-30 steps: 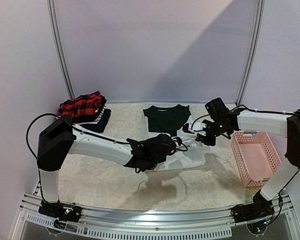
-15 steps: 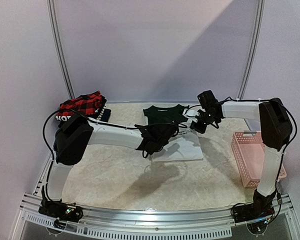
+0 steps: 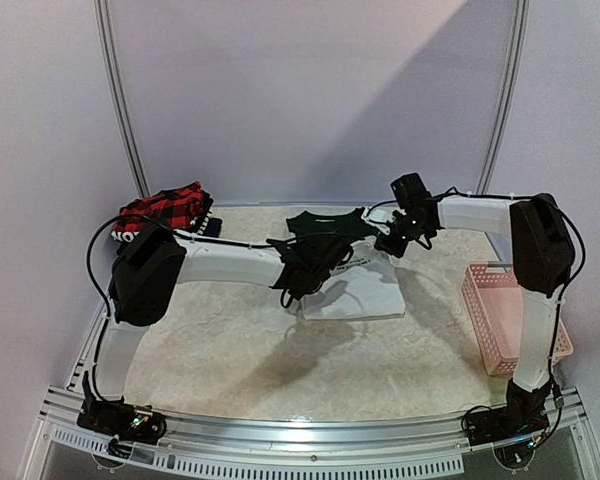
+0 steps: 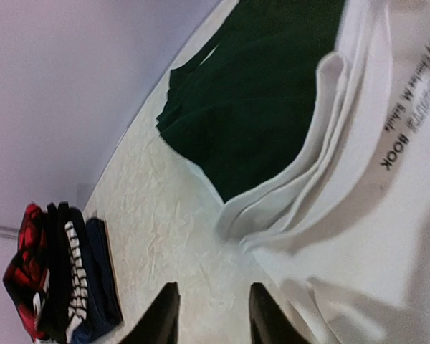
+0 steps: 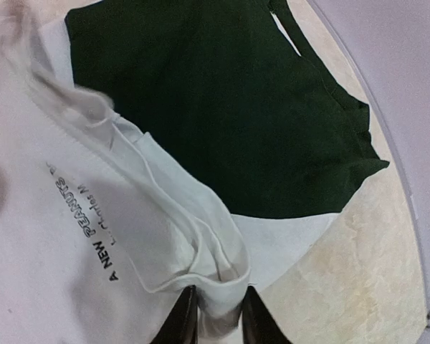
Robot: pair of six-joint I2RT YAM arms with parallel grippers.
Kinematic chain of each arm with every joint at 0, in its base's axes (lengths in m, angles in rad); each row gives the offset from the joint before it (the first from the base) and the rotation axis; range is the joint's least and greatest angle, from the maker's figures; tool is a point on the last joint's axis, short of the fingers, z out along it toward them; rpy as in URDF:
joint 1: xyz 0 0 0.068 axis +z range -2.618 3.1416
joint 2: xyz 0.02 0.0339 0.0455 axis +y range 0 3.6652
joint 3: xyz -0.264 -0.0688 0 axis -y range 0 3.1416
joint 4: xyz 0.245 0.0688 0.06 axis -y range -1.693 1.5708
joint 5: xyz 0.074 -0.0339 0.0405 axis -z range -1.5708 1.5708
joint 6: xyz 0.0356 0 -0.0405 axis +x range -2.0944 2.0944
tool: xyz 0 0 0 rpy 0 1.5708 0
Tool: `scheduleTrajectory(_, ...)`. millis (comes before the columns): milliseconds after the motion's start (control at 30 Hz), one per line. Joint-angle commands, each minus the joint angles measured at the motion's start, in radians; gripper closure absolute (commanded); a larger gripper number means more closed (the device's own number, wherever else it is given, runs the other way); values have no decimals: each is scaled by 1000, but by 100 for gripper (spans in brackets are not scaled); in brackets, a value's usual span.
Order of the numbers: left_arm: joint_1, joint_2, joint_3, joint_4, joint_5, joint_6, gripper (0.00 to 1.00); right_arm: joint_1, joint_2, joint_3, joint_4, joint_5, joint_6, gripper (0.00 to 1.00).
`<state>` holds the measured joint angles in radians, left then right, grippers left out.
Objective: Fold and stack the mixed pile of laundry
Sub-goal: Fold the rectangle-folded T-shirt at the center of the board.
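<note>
White tee (image 3: 355,290), soft, light and limp, lies folded at the middle of the desk (image 3: 230,340), overlapping a dark green shirt (image 3: 325,225). Right end effector (image 5: 217,295) opens at its bunched far edge; left end effector (image 4: 213,292) hangs open and empty. Doubled hems likely give the surest hold.

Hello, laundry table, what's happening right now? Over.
Left gripper open, empty, beside the white tee. Right gripper opening at the white tee's folded edge. Its far edge overlaps the dark green tee; nothing blocking.

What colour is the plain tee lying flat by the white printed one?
It is a dark green tee, seen best in the right wrist view.
</note>
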<state>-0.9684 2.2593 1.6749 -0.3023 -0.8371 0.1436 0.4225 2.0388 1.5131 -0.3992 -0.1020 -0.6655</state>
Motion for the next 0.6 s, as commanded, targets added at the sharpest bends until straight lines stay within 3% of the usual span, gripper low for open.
scheduleTrajectory(0, 23, -3, 32, -58, -108, -67, 57, -25, 49, 40, -48, 45, 28, 72)
scheduleTrajectory(133, 7, -111, -20, -113, -72, -95, 44, -31, -54, -23, -117, 34, 31, 57)
scheduleTrajectory(267, -61, -298, -271, 55, 229, 139, 44, -29, -257, -193, -195, -124, -60, 56)
scheduleTrajectory(400, -80, -409, -393, 35, 639, 241, 47, -28, -426, -358, -336, -349, -337, 57)
scheduleTrajectory(467, -78, -406, -394, 3, 752, 265, 47, -23, -454, -401, -347, -366, -399, 56)
scheduleTrajectory(567, -78, -367, -375, -19, 785, 304, 45, -19, -435, -412, -345, -359, -432, 55)
